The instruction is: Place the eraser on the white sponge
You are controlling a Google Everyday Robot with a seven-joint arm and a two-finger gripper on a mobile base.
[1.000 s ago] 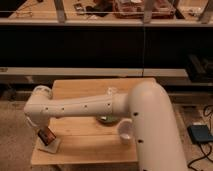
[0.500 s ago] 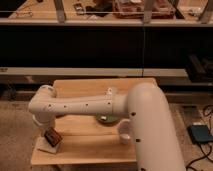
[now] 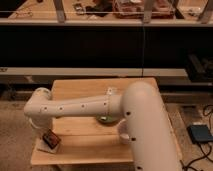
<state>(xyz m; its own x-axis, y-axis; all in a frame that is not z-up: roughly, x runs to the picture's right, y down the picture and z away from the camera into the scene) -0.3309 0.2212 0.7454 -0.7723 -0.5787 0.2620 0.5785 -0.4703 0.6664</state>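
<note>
The eraser, a small dark block with an orange-red face, is held just above the white sponge at the front left corner of the wooden table. My gripper hangs down from the white arm's wrist, right over and beside the eraser. The arm hides the gripper's upper part, but the gripper holds the eraser.
My thick white arm crosses the middle of the table and hides much of it. A bit of a green plate shows under the arm. A dark shelf unit stands behind the table. A blue-grey box lies on the floor at the right.
The wrist and gripper have shifted slightly right and down. The eraser has moved with them and now is just above the sponge.
</note>
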